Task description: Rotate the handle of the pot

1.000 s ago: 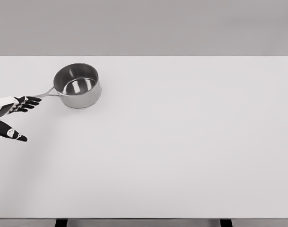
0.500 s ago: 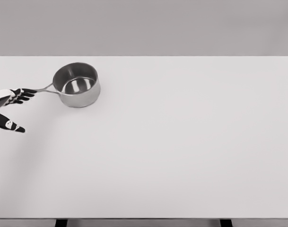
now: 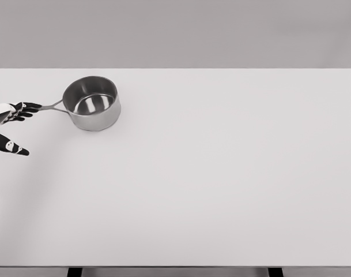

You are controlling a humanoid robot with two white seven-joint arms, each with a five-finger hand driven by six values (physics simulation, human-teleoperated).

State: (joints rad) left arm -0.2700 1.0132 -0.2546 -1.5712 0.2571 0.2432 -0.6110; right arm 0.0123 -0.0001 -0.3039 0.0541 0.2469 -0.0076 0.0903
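To turn the handle (image 3: pixel 53 106) well, the left hand (image 3: pixel 12 118) should sweep it in an arc around the pot (image 3: pixel 91 103), pushing gently so the pot pivots rather than slides across the counter (image 3: pixel 221 173). The fingers (image 3: pixel 26 108) reach the handle's tip, thumb spread apart below; it looks loosely open, touching rather than clamping. The pot sits just beyond the fingertips.

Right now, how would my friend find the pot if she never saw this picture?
Look at the big white table and go to its far left part. There sits a shiny round metal pot, open on top and empty. Its thin handle points left, where the left hand has its dark fingers at the end.
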